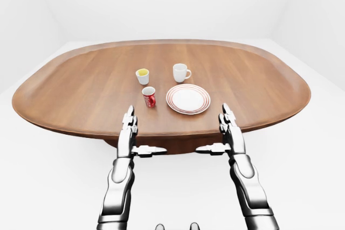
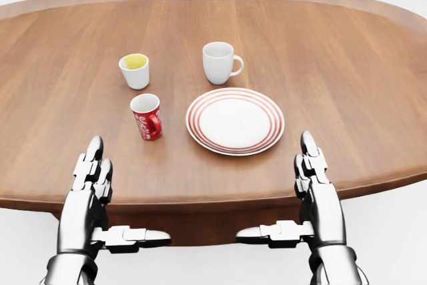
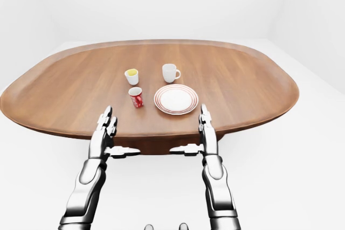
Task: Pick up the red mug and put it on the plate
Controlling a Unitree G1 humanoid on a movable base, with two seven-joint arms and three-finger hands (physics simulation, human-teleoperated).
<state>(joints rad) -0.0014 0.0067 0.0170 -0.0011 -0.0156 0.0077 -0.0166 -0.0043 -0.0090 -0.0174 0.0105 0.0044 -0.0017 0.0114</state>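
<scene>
The red mug (image 2: 147, 117) with white lettering stands upright on the wooden table (image 2: 347, 65), just left of the white plate (image 2: 235, 121) with red rings. The plate carries nothing. My left hand (image 2: 93, 185) hovers at the table's near edge, below and left of the mug, fingers stretched flat and thumb out sideways. My right hand (image 2: 312, 181) mirrors it below and right of the plate. Both hands are open and hold nothing.
A white mug (image 2: 219, 63) with its handle to the right stands above the plate. A small white cup (image 2: 135, 70) with yellow contents sits above the red mug. The oval table has a raised rim; white floor surrounds it.
</scene>
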